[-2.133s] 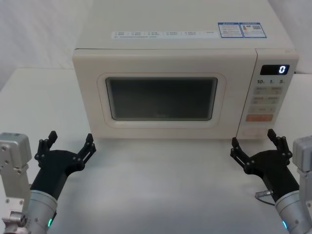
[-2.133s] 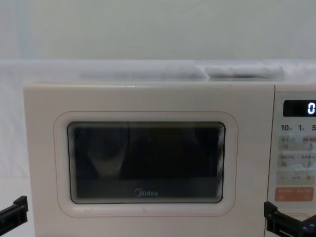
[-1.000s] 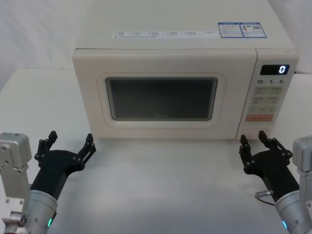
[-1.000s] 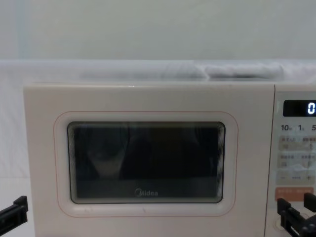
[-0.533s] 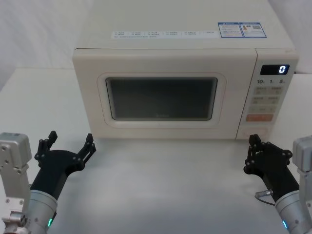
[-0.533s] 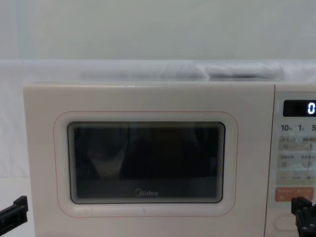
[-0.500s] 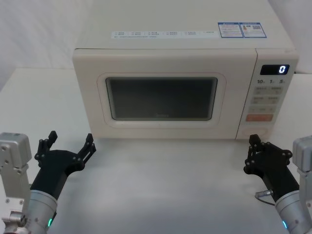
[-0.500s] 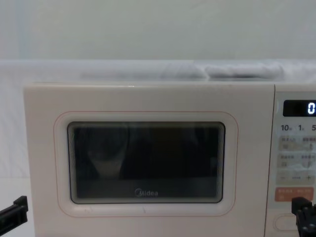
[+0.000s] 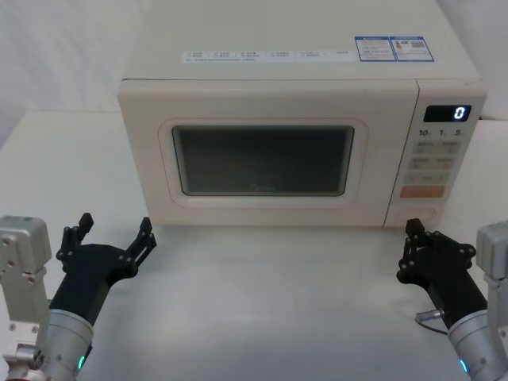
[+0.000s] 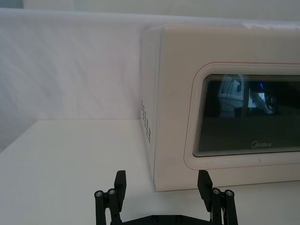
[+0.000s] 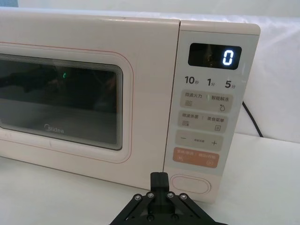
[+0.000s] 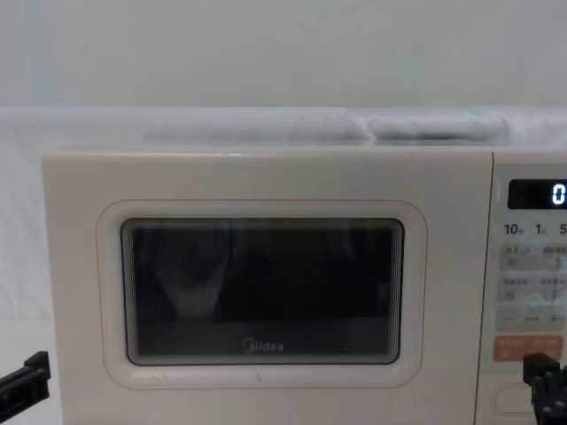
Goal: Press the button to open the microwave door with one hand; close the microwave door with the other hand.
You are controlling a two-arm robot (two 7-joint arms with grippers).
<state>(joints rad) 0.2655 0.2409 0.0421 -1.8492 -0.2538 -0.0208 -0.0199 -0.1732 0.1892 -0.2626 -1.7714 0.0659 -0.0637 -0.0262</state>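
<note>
The cream microwave door point(image 9: 266, 163) with its dark window is closed, flush with the keypad strip. The wide pill-shaped button point(image 9: 419, 214) sits at the bottom of that strip, under the orange key. My right gripper point(image 9: 411, 232) is shut, empty, and hovers just in front of and slightly below the button point(image 11: 190, 183), apart from it. In the right wrist view its closed tips point(image 11: 158, 180) point at the button's left end. My left gripper point(image 9: 114, 225) rests open in front of the door's lower left corner, clear of it, seen also as left gripper point(image 10: 162, 183).
The microwave stands on a white table point(image 9: 262, 302) with free room in front of it. A black power cable point(image 11: 251, 119) runs down behind its right side. White cloth backs the scene.
The right gripper's fingers have closed from wide open to fully shut, staying in front of the button. The left arm and the door have not moved.
</note>
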